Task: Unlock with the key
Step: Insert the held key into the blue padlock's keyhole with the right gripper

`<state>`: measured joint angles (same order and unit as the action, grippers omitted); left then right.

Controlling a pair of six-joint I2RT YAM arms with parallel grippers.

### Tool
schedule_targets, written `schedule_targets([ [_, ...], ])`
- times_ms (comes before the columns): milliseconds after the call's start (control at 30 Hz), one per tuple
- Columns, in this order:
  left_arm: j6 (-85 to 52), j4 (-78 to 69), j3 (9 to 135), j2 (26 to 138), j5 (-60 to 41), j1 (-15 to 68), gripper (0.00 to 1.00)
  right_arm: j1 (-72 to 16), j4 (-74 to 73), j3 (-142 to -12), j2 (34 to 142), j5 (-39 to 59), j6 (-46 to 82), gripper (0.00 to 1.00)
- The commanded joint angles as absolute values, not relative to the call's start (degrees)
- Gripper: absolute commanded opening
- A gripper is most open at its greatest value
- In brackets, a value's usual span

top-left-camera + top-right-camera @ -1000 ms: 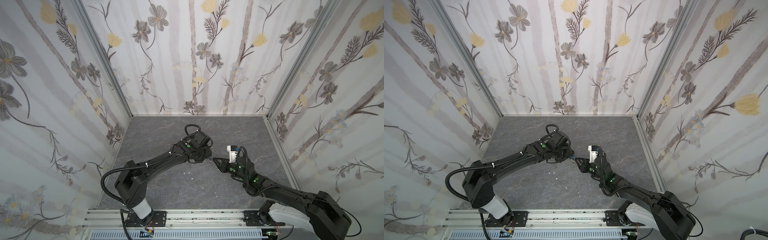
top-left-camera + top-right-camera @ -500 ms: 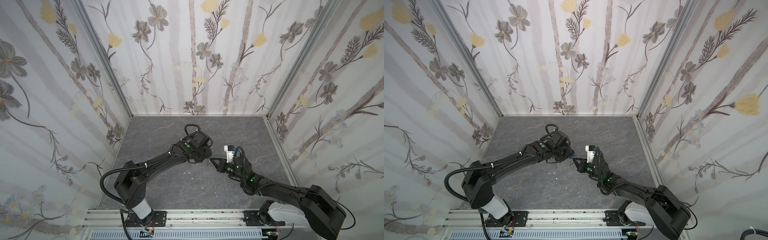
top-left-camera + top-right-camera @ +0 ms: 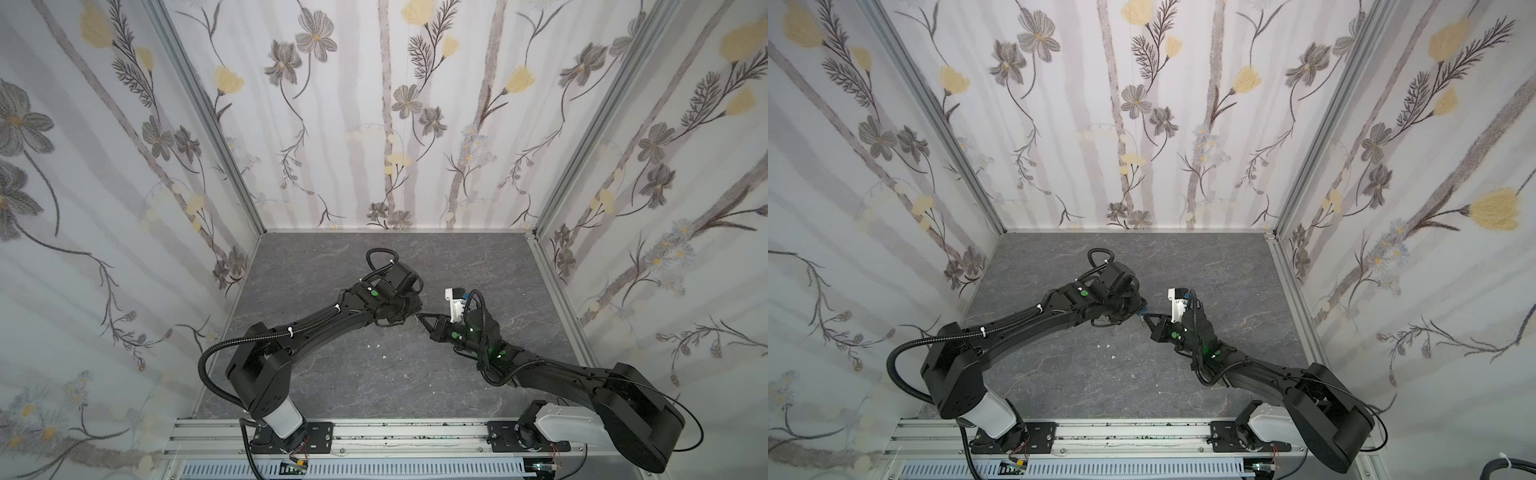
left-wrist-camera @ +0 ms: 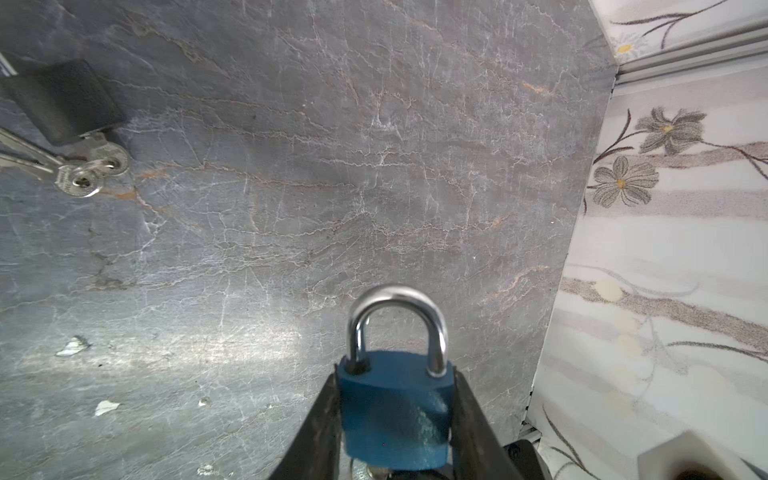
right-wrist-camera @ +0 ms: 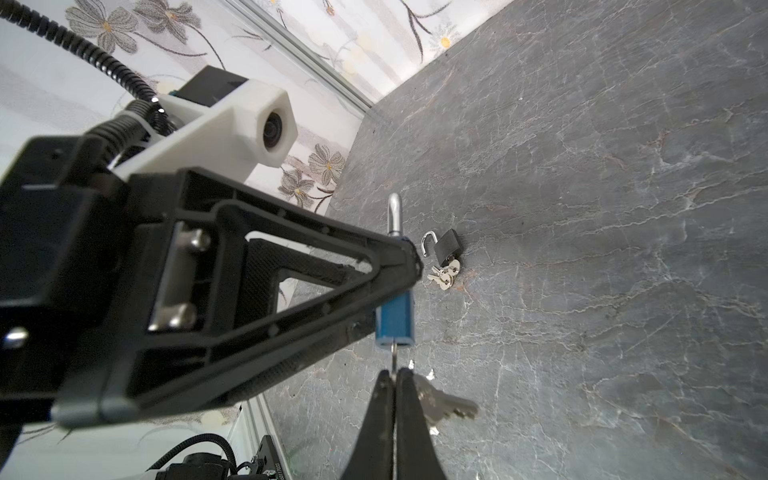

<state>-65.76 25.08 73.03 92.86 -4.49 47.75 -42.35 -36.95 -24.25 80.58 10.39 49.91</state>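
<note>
A blue padlock with a steel shackle sits between the fingers of my left gripper, which is shut on its body. Both shackle legs sit in the body. In the right wrist view the blue padlock hangs above the floor with a key in its underside. My right gripper is shut on that key's head. A second key dangles beside its fingers. In both top views the left gripper and right gripper meet tip to tip at mid-floor.
A small black padlock with its shackle swung open lies on the grey stone floor, a bunch of keys beside it; the left wrist view shows them too. White flecks dot the floor. Flowered walls enclose three sides.
My right gripper has slid a little left toward the blue padlock and its jaws have closed on the key. The left arm with the padlock has stayed still.
</note>
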Motion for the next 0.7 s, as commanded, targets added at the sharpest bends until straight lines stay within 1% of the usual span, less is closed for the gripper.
schedule_targets([
  [0, -65.33, 21.62, 72.56, 91.84, -7.84, 47.93, 0.08, -42.3, -40.88, -25.05, 81.29, 10.89, 50.41, 0.0],
  [100, -64.95, 21.92, 72.16, 91.71, -7.48, 47.67, 0.08, -42.39, -40.55, -24.36, 80.89, 10.7, 50.47, 0.0],
  [300, -64.85, 21.81, 71.02, 91.4, -7.2, 47.19, 0.09, -42.46, -39.64, -22.96, 79.22, 9.98, 50.54, 0.11],
  [467, -64.86, 21.71, 70.67, 91.06, -7.03, 47.23, 0.09, -42.54, -39.29, -21.87, 77.67, 9.67, 50.83, 0.21],
  [667, -64.77, 21.54, 70.52, 90.84, -7.03, 47.02, 0.09, -42.58, -39.98, -21.05, 76.77, 9.66, 51.5, 0.26],
])
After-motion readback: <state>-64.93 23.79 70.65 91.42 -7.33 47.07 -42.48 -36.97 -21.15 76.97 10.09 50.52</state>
